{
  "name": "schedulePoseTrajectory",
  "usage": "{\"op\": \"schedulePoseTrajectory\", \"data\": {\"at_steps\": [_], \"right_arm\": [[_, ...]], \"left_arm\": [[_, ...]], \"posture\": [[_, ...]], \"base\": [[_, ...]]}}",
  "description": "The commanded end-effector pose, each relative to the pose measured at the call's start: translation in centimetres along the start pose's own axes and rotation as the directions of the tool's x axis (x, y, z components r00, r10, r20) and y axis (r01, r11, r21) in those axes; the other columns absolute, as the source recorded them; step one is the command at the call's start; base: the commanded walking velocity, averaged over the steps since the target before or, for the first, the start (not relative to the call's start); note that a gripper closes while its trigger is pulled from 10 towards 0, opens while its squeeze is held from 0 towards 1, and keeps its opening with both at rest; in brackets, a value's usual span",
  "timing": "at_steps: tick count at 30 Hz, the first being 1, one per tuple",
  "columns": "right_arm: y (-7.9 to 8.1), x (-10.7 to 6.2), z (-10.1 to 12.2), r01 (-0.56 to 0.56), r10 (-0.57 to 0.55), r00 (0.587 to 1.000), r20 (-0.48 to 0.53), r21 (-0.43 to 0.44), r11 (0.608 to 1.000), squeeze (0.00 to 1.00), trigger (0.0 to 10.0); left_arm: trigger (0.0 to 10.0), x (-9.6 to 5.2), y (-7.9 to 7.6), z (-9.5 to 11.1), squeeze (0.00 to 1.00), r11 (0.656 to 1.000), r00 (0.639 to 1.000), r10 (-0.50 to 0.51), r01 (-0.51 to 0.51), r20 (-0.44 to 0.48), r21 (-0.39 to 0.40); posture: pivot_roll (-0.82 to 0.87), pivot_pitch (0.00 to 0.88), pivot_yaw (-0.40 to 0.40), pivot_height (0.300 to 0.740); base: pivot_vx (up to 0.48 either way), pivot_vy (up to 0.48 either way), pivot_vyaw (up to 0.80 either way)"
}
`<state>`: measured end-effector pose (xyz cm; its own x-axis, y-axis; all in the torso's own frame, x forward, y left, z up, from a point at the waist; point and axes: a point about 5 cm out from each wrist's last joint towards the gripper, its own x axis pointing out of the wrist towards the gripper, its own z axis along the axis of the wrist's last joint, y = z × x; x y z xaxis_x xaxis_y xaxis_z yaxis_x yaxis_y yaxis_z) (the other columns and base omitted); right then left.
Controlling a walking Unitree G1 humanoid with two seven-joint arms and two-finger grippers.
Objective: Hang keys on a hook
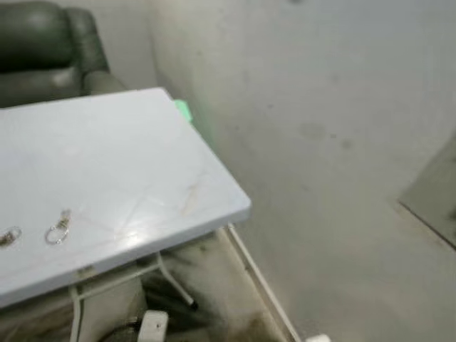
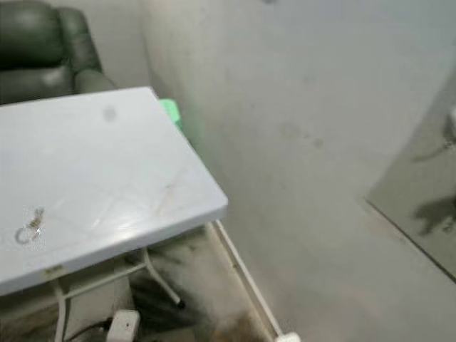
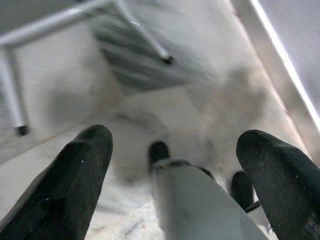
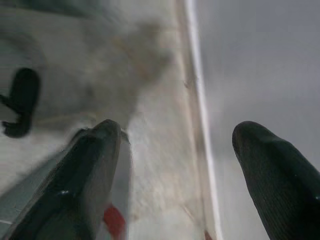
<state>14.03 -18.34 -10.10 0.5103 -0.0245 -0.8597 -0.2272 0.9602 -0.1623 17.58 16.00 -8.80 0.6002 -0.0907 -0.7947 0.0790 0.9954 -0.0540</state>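
A small key ring with keys (image 1: 58,228) lies on the white folding table (image 1: 142,171) near its front left edge; it shows again in the right eye view as the key ring (image 2: 30,226). A second ring (image 1: 9,236) lies just left of it at the picture's edge. My left gripper (image 3: 175,175) hangs low over the floor, open, with nothing between its black fingers (image 3: 75,180). My right gripper (image 4: 185,175) also hangs open beside the wall's skirting, holding nothing.
A plain grey wall (image 1: 320,107) runs along the table's right side, with a white skirting strip (image 1: 260,285) at the floor. A dark green armchair (image 1: 43,50) stands behind the table. A green object (image 1: 184,110) sits between table and wall. Table legs (image 3: 145,35) stand below.
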Motion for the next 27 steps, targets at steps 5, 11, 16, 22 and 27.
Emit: {"op": "schedulePoseTrajectory", "data": {"at_steps": [5, 11, 16, 22, 27], "right_arm": [[-0.86, -0.10, -0.39, 0.024, -0.024, 1.000, -0.013, 0.013, 1.000, 0.00, 10.0], [-0.92, -0.10, -0.37, 0.026, -0.026, 1.000, -0.013, 0.017, 1.000, 0.00, 10.0], [-0.93, -0.09, -0.35, 0.026, -0.025, 1.000, -0.013, 0.021, 0.999, 0.00, 10.0], [-0.94, -0.08, -0.32, 0.025, -0.025, 1.000, -0.013, 0.038, 0.999, 0.00, 10.0], [-0.91, -0.08, -0.29, 0.024, -0.023, 1.000, -0.010, 0.073, 0.997, 0.00, 10.0]], "left_arm": [[10.0, 0.00, -0.72, -0.57, 0.00, 1.000, 1.000, -0.015, 0.015, -0.027, -0.009], [10.0, 0.02, -0.76, -0.52, 0.00, 1.000, 0.999, -0.016, 0.015, -0.028, -0.011], [10.0, 0.03, -0.75, -0.48, 0.00, 1.000, 1.000, -0.014, 0.014, -0.028, -0.015], [10.0, 0.06, -0.71, -0.39, 0.00, 1.000, 1.000, -0.012, 0.011, -0.029, -0.019], [10.0, 0.07, -0.65, -0.31, 0.00, 1.000, 1.000, -0.011, 0.010, -0.029, -0.019]], "posture": [[0.01, 0.000, -0.032, 0.740], [0.01, 0.000, -0.033, 0.740], [0.01, 0.000, -0.034, 0.740], [0.01, 0.000, -0.033, 0.740], [0.01, 0.000, -0.031, 0.740]], "base": [[0.000, 0.000, 0.80], [0.000, 0.000, 0.80], [0.000, 0.000, 0.80], [0.000, 0.000, 0.80], [0.000, 0.000, 0.00]]}}
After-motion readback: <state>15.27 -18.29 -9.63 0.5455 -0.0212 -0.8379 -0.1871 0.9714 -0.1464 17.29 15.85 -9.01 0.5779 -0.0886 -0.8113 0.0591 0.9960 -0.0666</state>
